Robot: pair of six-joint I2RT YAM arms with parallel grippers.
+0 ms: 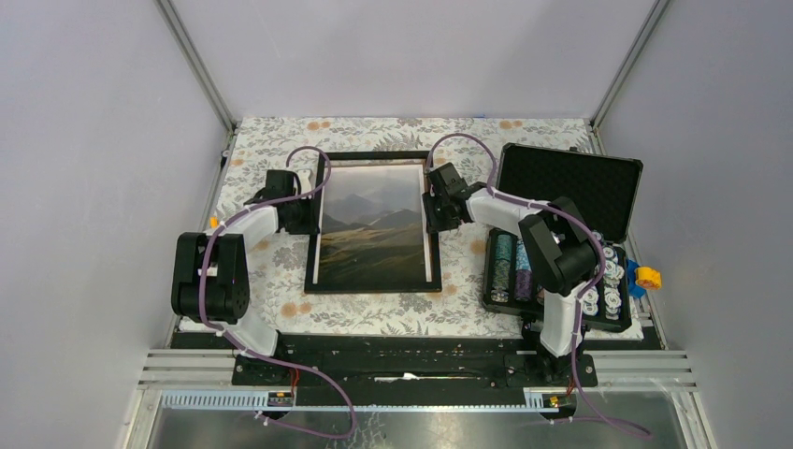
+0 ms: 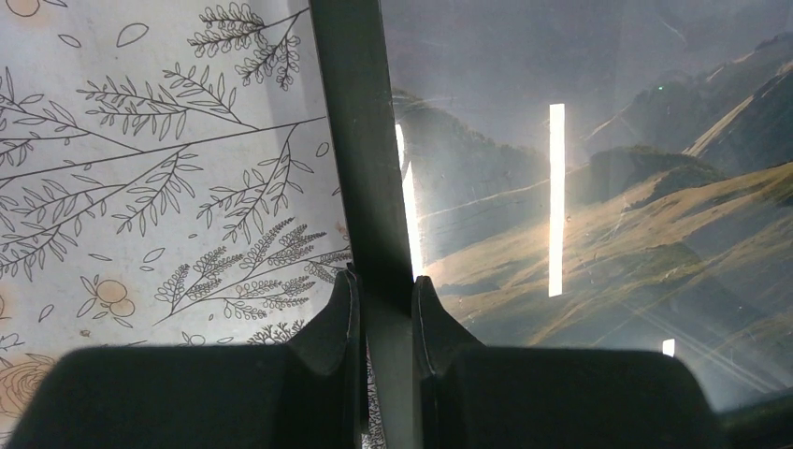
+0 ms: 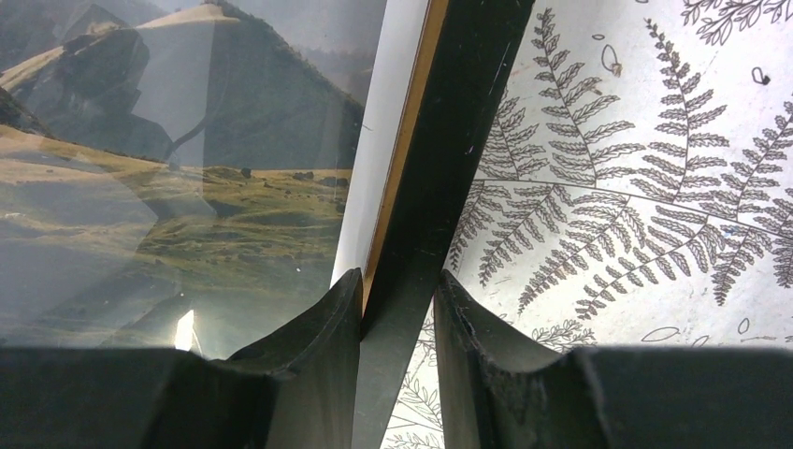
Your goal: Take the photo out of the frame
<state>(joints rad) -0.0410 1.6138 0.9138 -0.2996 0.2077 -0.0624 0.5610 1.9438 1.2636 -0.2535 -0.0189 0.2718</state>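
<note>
The black frame [image 1: 374, 286] lies glass up on the floral cloth in the middle of the table. The photo [image 1: 372, 229] of grey mountains over olive hills shows inside it, with white strips along both long sides. My left gripper [image 1: 304, 213] is shut on the frame's left bar [image 2: 360, 140], one finger on each side of it [image 2: 384, 285]. My right gripper [image 1: 432, 213] is shut on the frame's right bar [image 3: 458, 140], its fingers straddling it [image 3: 400, 285]. A white border and a thin tan edge run beside that bar. The photo shows under glare in both wrist views [image 2: 608, 215] [image 3: 187, 187].
An open black case of poker chips [image 1: 552, 281] stands right of the frame, its lid [image 1: 570, 182] raised at the back. A small orange and blue object [image 1: 645, 277] sits at the case's right side. Grey walls enclose the floral cloth [image 1: 271, 271].
</note>
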